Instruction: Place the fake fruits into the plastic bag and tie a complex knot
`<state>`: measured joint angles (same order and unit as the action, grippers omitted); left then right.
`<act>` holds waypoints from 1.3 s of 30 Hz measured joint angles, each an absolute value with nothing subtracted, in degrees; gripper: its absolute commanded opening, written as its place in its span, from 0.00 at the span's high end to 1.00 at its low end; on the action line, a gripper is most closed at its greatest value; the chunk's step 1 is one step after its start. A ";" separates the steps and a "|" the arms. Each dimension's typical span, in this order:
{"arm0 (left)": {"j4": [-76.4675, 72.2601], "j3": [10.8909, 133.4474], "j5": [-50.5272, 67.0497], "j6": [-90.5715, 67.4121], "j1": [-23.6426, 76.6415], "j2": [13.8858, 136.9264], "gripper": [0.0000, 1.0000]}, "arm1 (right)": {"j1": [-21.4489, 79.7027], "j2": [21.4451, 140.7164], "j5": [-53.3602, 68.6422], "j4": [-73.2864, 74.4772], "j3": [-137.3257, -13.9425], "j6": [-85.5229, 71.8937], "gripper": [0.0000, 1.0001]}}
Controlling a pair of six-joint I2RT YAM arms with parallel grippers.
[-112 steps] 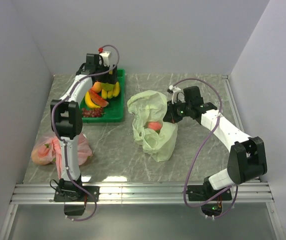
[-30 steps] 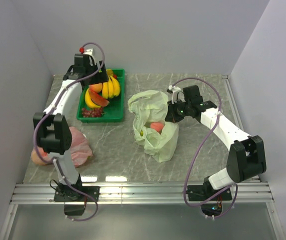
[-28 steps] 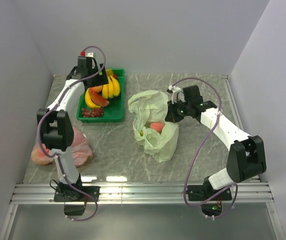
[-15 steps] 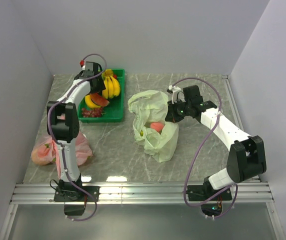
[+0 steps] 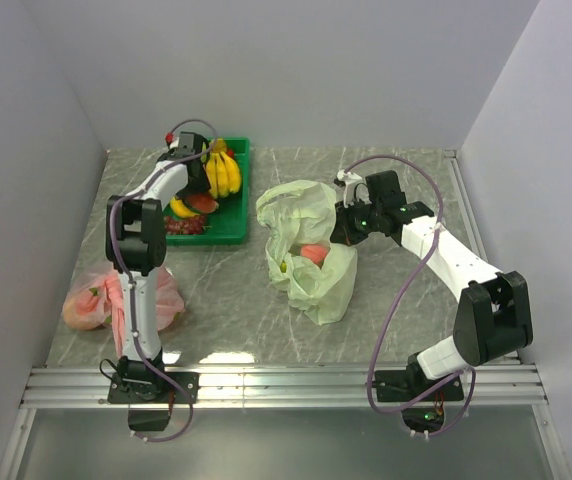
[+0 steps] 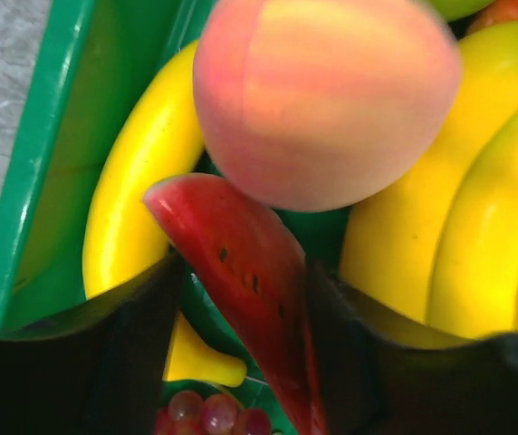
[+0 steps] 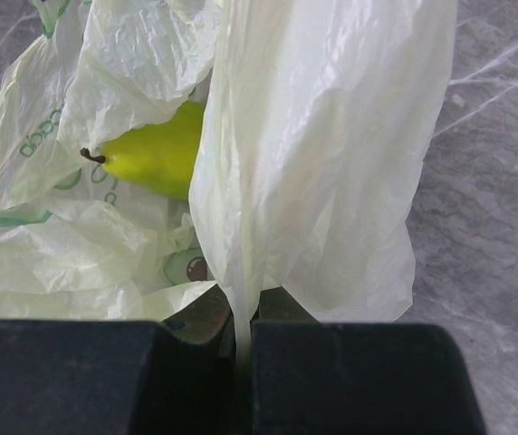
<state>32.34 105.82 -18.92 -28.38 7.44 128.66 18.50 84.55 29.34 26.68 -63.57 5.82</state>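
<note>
My left gripper [image 5: 192,178] is low over the green tray [image 5: 228,234]. In the left wrist view it [image 6: 245,276] is open, with its jaws on either side of the red watermelon slice [image 6: 241,263]. An orange-pink peach [image 6: 322,100], a bunch of yellow bananas [image 6: 440,227], a single banana [image 6: 137,199] and dark red grapes [image 6: 209,412] lie around the slice. My right gripper [image 5: 342,226] is shut on a fold of the pale green plastic bag [image 5: 311,275], which lies open on the table. The pinch shows in the right wrist view [image 7: 241,322]. Inside the bag are a green fruit [image 7: 155,154] and a peach [image 5: 311,253].
A pink plastic bag [image 5: 91,302] holding fruit lies at the front left beside the left arm's base. The walls stand close on the left, back and right. A metal rail runs along the near edge of the table.
My left gripper has swung from above the tray's back part down into the tray, onto the watermelon slice. The right arm and the green bag have not moved.
</note>
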 measured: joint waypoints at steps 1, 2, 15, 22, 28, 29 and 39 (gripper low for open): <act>32.69 106.10 -18.92 -28.42 7.44 128.99 0.51 | 18.50 84.55 29.34 26.68 -63.57 5.82 1.00; 32.97 106.34 -18.87 -28.71 7.44 129.23 0.56 | 18.50 84.55 29.34 26.68 -63.57 5.82 1.00; 32.16 103.39 -7.51 -29.28 7.35 114.06 0.94 | 18.50 84.55 29.56 26.76 -63.57 5.37 1.00; 19.20 93.41 6.94 -26.94 12.16 91.59 0.98 | 18.50 84.55 29.78 26.94 -63.57 4.27 1.00; 4.99 81.41 14.41 -21.58 26.57 83.22 0.95 | 18.04 84.55 30.11 27.42 -63.59 3.46 1.00; 3.25 79.37 15.14 -20.27 29.15 83.15 0.94 | 17.91 84.55 30.17 27.55 -63.59 3.38 1.00; -8.69 70.70 10.92 -11.53 43.44 91.66 0.77 | 15.53 84.55 31.64 28.99 -65.06 2.63 1.00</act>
<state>-8.69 70.70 10.92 -11.53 43.44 91.66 15.53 84.55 31.64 28.99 -65.06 2.63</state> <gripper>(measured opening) 0.349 0.007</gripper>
